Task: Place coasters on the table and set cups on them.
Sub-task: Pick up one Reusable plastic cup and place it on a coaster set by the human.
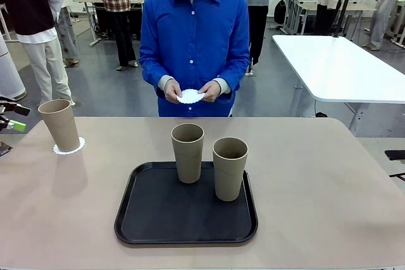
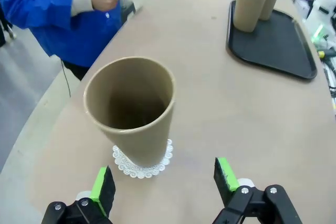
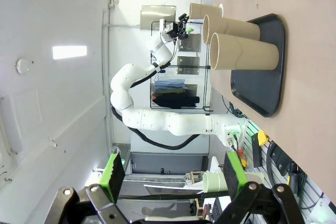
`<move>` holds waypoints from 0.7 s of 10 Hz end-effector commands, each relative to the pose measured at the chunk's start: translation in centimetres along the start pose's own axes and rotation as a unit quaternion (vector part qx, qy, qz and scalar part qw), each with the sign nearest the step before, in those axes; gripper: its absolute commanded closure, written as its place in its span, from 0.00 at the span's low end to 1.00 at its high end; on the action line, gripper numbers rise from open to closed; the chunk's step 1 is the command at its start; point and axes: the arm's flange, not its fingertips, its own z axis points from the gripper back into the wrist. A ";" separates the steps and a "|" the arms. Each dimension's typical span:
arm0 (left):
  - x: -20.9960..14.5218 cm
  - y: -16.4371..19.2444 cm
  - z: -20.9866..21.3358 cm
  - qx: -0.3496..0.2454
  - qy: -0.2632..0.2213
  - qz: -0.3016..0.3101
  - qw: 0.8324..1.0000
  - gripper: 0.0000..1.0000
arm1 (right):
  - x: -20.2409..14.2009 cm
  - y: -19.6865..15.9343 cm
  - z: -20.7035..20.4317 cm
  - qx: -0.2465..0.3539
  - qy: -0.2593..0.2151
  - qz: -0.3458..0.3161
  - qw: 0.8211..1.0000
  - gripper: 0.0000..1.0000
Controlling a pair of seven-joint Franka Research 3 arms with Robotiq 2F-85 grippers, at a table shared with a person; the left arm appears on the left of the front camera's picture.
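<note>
- The right gripper [image 3: 174, 170] is hanging off to the right of the black tray [image 1: 158, 219], away from the cups, with its jaws spread wide and gripping nothing.
- The left gripper [image 2: 164, 179] is hovering well to the left of the tray, jaws likewise spread and empty, facing the third cup [image 1: 60, 124].
- The front cup [image 1: 229, 169] is standing upright on the tray's right half, and the rear cup [image 1: 188, 153] is standing just beside it, toward the tray's far edge.
- Both are looking light, stiff and matte, so probably not slippery. Being tall and tapered, they are likely asking for a pinch across the wall at mid-height, below the flaring rim.
- The third cup is sitting on a lacy coaster [image 1: 68, 150] on the table [image 1: 316, 188], left of the tray.
- Beyond the tray's far edge, the person's hands [image 1: 212, 90] are holding a spare coaster [image 1: 190, 97]. It is looking thin, limp and easily torn, so better suited to fingers than to jaws.
</note>
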 end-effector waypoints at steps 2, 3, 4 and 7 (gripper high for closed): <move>6.2 -5.0 1.1 0.022 0.109 -0.001 0.994 0.00 | 0.1 0.1 0.0 0.006 -0.001 0.003 1.000 0.00; 8.0 -6.3 1.7 0.027 0.138 -0.003 0.990 0.00 | 0.1 0.1 0.0 0.006 -0.001 0.003 1.000 0.00; 9.9 -7.6 2.2 0.034 0.165 0.000 0.986 0.00 | 0.1 0.1 0.0 0.006 -0.001 0.003 1.000 0.00; 12.9 -10.1 2.8 0.042 0.248 0.012 0.968 0.00 | 0.1 0.1 0.0 0.006 -0.001 0.003 1.000 0.00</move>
